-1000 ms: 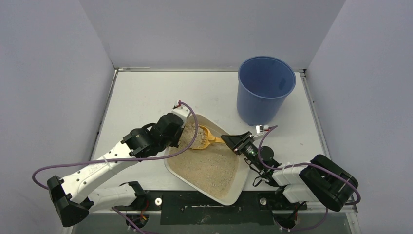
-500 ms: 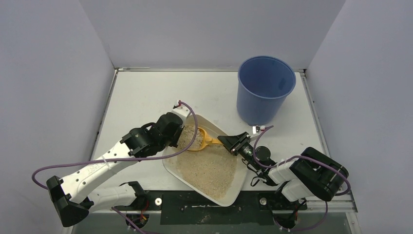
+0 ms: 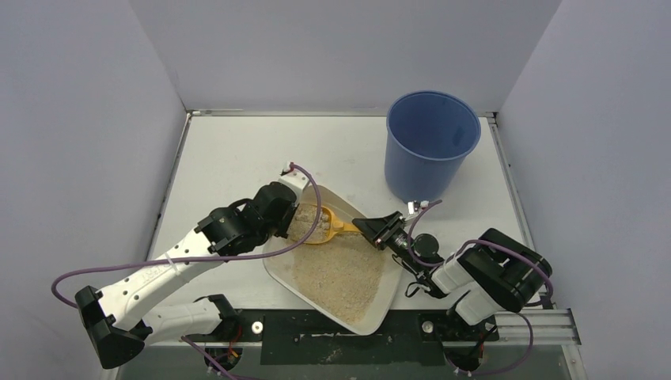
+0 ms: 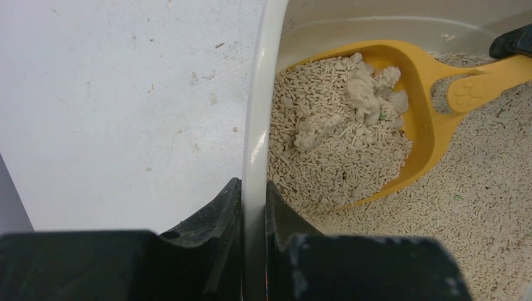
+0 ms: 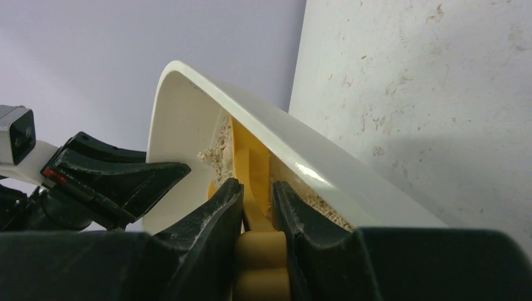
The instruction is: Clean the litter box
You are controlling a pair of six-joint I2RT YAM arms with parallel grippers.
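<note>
Rim of the shallow off-white plastic litter box (image 4: 254,125), near the white table's (image 3: 237,158) front edge, sits pinched between the left gripper's (image 4: 253,188) fingers; the right gripper (image 5: 257,188) clamps the orange plastic scoop's (image 4: 433,119) handle inside the box

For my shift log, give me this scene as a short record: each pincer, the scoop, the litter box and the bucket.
Left pincer: shut on the litter box rim
Right pincer: shut on the scoop handle
Scoop load: pellets and pale clumps, held inside the box near the left pincer
Blue bucket: upright, beyond the box on the right, not touching it
</note>
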